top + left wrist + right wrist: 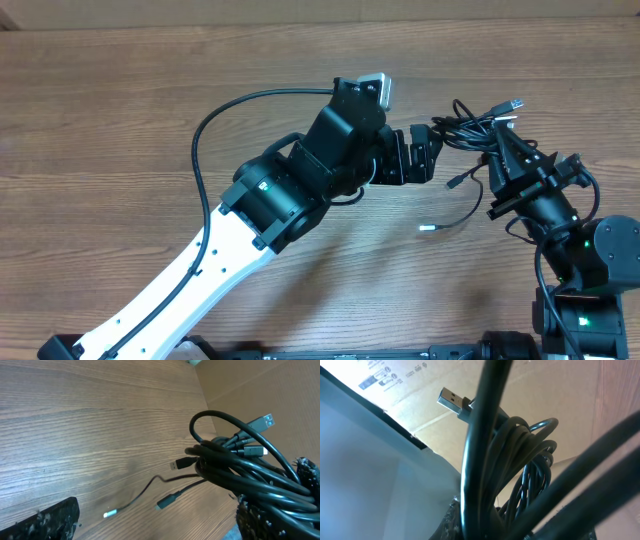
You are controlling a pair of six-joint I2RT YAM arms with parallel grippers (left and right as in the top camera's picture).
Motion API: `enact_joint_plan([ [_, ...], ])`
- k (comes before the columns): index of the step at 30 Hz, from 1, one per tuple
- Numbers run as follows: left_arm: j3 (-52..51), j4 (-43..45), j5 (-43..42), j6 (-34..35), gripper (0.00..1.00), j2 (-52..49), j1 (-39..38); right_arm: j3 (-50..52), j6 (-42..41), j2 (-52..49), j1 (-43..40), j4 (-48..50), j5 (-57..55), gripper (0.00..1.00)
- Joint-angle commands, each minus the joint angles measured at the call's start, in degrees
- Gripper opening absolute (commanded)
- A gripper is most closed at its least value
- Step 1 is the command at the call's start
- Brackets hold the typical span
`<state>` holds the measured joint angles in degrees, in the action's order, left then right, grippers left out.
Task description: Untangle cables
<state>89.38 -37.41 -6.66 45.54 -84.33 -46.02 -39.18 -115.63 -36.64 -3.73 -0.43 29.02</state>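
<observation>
The cables (468, 130) are a bunch of thin black cords hanging above the table at right centre. My right gripper (503, 140) is shut on them from the right. A USB plug (514, 104) sticks out at the top, and loose ends with a dark plug (452, 183) and a pale tip (423, 228) dangle above the wood. My left gripper (425, 155) stands open just left of the bunch. In the left wrist view the cables (240, 472) lie against the right finger (255, 520) and the left finger (50, 522) is far apart. The right wrist view shows the cables (485, 460) close up in my right gripper (490, 527).
The wooden table (120, 110) spreads out to the left and back. My left arm's black wire (205, 130) arcs over the table's middle. Cardboard (250, 380) stands beyond the table's far edge.
</observation>
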Motion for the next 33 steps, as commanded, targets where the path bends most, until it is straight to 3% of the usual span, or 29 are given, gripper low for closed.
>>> enact_joint_plan([
  [1,1.2,0.8,-0.4,0.8,1.00,-1.7,-0.1,-0.2,-3.1,0.5,0.2,0.9,-0.3,0.04],
  [28,1.2,6.3,-1.3,-0.6,1.00,-4.1,-0.1,-0.2,-2.6,0.5,0.2,-1.5,1.5,0.04],
  [33,1.2,7.6,2.9,-1.0,1.00,-4.1,-0.1,-0.2,-2.6,0.5,0.2,-1.5,1.5,0.04],
])
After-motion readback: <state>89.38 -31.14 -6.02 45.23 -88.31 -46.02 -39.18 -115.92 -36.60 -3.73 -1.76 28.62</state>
